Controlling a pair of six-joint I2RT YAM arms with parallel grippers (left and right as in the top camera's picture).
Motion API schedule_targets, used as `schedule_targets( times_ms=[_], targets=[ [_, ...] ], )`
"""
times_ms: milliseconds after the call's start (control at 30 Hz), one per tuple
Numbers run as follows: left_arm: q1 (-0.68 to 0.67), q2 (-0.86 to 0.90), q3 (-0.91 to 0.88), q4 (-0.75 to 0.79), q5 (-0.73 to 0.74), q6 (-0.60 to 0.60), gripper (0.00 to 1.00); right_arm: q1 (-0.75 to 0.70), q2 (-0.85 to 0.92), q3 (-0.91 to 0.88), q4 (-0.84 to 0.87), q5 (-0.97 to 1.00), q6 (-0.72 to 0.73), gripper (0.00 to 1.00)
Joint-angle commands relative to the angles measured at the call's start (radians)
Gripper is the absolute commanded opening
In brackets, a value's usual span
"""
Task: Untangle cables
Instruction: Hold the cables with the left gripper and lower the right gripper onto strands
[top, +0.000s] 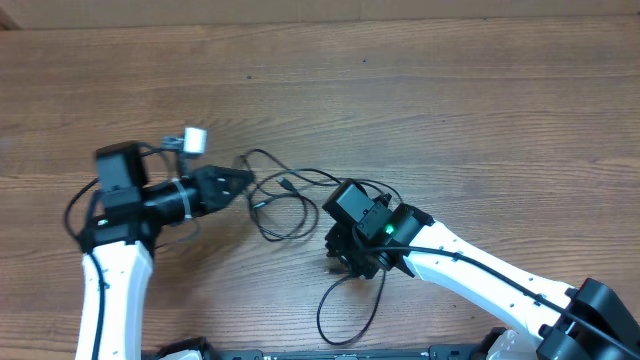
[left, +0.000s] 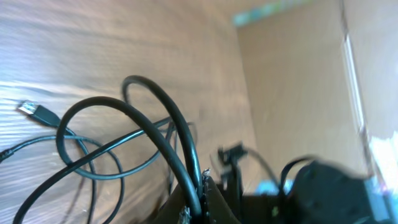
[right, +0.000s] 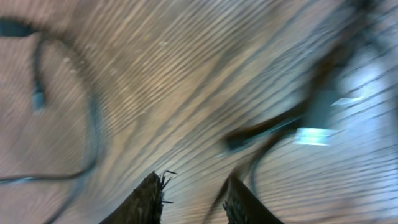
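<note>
- Pinching a strand of the cables (top: 285, 200) where the loops begin, the left gripper (top: 238, 182) is fully closed; the left wrist view shows black cord rising straight out of its jaws.
- Right gripper (top: 342, 262) hovers low over the table (top: 450, 90) at the tangle's right edge. Its jaws are partly apart with bare wood between them. 1 blurred strand passes beside a finger (right: 244, 208), and no hold on it shows.
- Cables lie in crossed loops between the 2 grippers, with 1 long loop trailing toward the near table edge.
- Risk: closing on 2 crossed strands at once would likely tighten the tangle when the arms pull apart.
- Risk: a hard pull could slip the cord from the left jaws, or snag a plug tip (left: 36, 112) inside a loop.
- No brand, label or writing is readable.
</note>
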Motion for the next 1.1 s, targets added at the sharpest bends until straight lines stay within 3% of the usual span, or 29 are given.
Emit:
schedule_targets(
  times_ms=[0, 67, 233, 333, 467, 533, 567, 600, 633, 833, 900, 1067],
  targets=[
    [0.099, -0.016, 0.024, 0.007, 0.143, -0.015, 0.04, -0.005, 0.009, -0.005, 0.001, 0.027, -0.068, 0.31],
    [0.132, -0.016, 0.024, 0.006, 0.157, -0.013, 0.04, -0.005, 0.009, -0.005, 0.003, 0.029, -0.084, 0.33],
    [0.135, -0.016, 0.024, -0.004, 0.163, 0.02, 0.04, -0.005, 0.009, -0.004, 0.029, 0.057, -0.224, 0.55],
    [0.11, -0.016, 0.024, -0.035, 0.161, 0.101, 0.04, -0.01, 0.009, -0.004, 0.044, 0.064, -0.277, 0.7],
    [0.088, -0.016, 0.024, -0.122, 0.056, 0.162, 0.11, -0.05, 0.009, -0.004, 0.069, 0.059, -0.327, 0.77],
    [0.081, -0.016, 0.024, -0.179, -0.063, 0.158, 0.34, -0.074, 0.009, -0.004, 0.078, 0.05, -0.39, 0.81],
    [0.078, -0.016, 0.024, -0.206, -0.124, 0.158, 0.57, -0.085, 0.009, -0.004, 0.076, 0.044, -0.411, 0.82],
    [0.076, -0.015, 0.024, -0.235, -0.189, 0.151, 0.88, -0.095, 0.009, -0.004, 0.073, 0.039, -0.429, 0.84],
    [0.073, -0.015, 0.024, -0.257, -0.245, 0.144, 0.99, -0.101, 0.009, -0.004, 0.069, 0.037, -0.436, 0.86],
    [0.052, -0.015, 0.021, -0.391, -0.676, -0.019, 1.0, -0.106, 0.009, -0.005, 0.058, 0.03, -0.457, 0.98],
    [0.051, -0.015, 0.018, -0.429, -0.712, -0.095, 1.0, -0.106, 0.009, -0.005, 0.065, 0.03, -0.502, 1.0],
    [0.048, -0.015, 0.014, -0.45, -0.694, -0.132, 1.0, -0.106, 0.009, -0.005, 0.139, 0.031, -0.734, 0.98]
  ],
)
